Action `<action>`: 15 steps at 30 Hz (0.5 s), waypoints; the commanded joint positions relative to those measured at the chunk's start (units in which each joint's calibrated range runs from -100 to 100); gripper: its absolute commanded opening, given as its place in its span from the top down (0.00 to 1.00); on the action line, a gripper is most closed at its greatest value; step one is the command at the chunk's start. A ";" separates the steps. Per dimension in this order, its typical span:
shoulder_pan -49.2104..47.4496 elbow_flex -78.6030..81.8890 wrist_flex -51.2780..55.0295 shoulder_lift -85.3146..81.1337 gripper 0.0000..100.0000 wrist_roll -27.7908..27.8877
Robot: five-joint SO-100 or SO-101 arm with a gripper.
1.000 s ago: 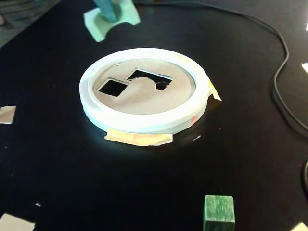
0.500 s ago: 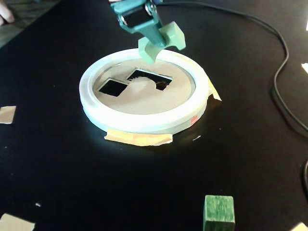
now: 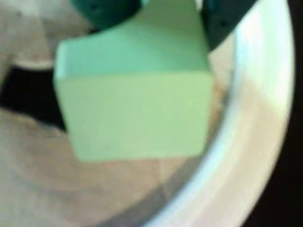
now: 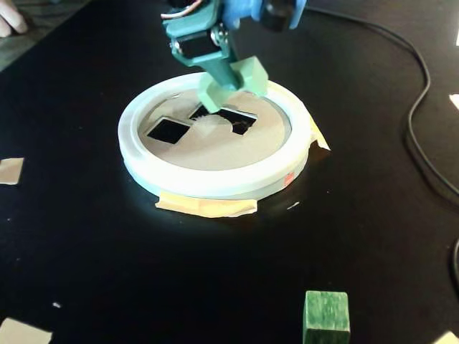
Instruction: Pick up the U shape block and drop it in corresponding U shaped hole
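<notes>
The pale mint-green U shape block [image 4: 231, 85] hangs tilted in my teal gripper [image 4: 228, 80] just above the tan disc [image 4: 208, 143], over the far part of the dark U shaped hole [image 4: 231, 120]. In the wrist view the U shape block [image 3: 135, 101] fills the middle, with the dark fingers [image 3: 106, 12] pressed on both its sides at the top edge; my gripper [image 3: 165, 14] is shut on it. Part of the U shaped hole [image 3: 26, 97] shows dark to the left of the block.
A square cutout [image 4: 168, 130] lies left of the U shaped hole. The white rim [image 4: 215, 183] rings the disc and is taped to the black table. A darker green cube [image 4: 326, 317] stands near the front edge. A black cable [image 4: 419, 100] runs at the right.
</notes>
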 commanded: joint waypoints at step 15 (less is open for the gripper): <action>1.33 6.13 -3.01 -2.02 0.89 -0.68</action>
